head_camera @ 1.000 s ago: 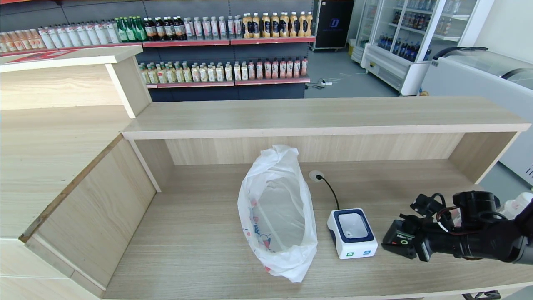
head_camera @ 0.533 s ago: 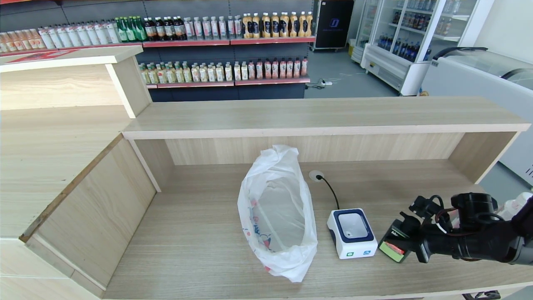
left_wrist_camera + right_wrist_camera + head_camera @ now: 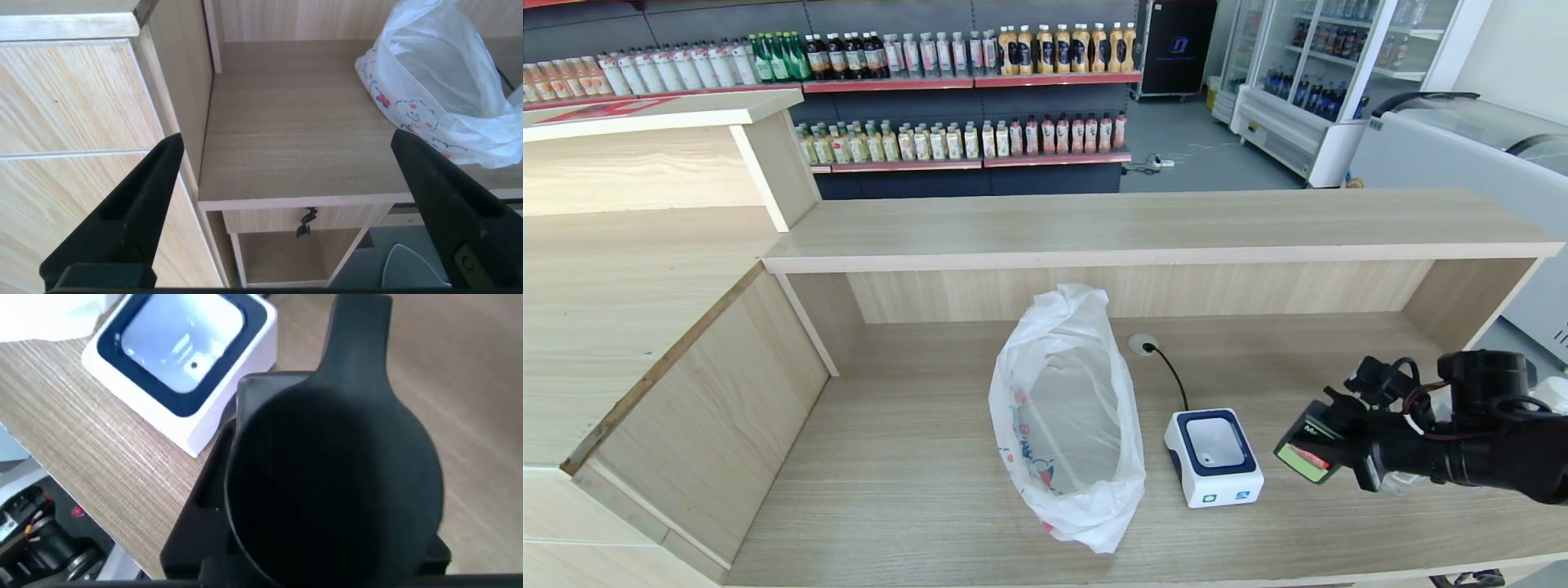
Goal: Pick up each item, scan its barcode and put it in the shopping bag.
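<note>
beside one bag (image 3: 1066, 416): one scanner (image 3: 1214, 457), one gripped box (image 3: 1305, 459).

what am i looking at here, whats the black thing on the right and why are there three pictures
This is a two-armed robot at a shop counter. The wide picture comes from a camera on its head, the other two from cameras on its wrists. The black thing is its right gripper, shut on a small dark box held beside the white barcode scanner. An open shopping bag stands on the counter left of the scanner. The left gripper is open and holds nothing.
</note>
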{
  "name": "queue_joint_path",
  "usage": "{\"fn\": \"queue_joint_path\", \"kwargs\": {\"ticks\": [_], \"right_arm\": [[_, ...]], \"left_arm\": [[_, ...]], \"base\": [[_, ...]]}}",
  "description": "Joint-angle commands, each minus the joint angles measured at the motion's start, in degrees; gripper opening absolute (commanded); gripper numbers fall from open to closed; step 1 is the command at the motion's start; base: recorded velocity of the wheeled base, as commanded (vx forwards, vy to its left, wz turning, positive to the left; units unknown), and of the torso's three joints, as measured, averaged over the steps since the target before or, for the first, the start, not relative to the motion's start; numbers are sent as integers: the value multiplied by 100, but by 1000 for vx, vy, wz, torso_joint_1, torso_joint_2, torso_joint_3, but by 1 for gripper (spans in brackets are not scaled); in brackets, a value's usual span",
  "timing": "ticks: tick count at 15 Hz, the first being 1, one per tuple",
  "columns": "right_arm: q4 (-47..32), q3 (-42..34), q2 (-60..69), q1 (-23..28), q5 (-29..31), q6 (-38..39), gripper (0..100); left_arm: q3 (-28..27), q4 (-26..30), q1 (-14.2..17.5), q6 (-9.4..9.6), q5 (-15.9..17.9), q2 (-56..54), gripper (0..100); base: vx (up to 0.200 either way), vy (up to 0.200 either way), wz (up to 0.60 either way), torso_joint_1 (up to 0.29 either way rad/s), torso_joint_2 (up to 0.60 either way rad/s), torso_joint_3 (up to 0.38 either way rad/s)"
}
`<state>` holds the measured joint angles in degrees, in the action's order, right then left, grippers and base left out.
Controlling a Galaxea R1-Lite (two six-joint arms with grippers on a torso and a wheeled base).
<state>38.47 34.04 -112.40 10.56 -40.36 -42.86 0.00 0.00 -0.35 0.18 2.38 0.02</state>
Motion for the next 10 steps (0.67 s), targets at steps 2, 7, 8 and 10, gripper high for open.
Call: {"fn": "queue_joint_path", "kwargs": {"ticks": [2, 7, 8, 10], "right_arm": [[37, 130, 1545, -405, -253, -513, 0], [37, -231, 3259, -1346, -165, -3149, 0], [2, -310, 3611, -1442, -130, -3554, 0], [29, -450, 4129, -1926, -165, -4907, 0]], "left_arm": [[0, 0, 0, -1, 0, 6, 100], [0, 0, 0, -1, 0, 6, 100], [0, 0, 0, -1, 0, 6, 100], [0, 0, 0, -1, 0, 6, 100]], "base": [[0, 0, 0, 0, 0, 0], [0, 0, 0, 0, 0, 0], [0, 0, 0, 0, 0, 0], [0, 0, 0, 0, 0, 0]]}}
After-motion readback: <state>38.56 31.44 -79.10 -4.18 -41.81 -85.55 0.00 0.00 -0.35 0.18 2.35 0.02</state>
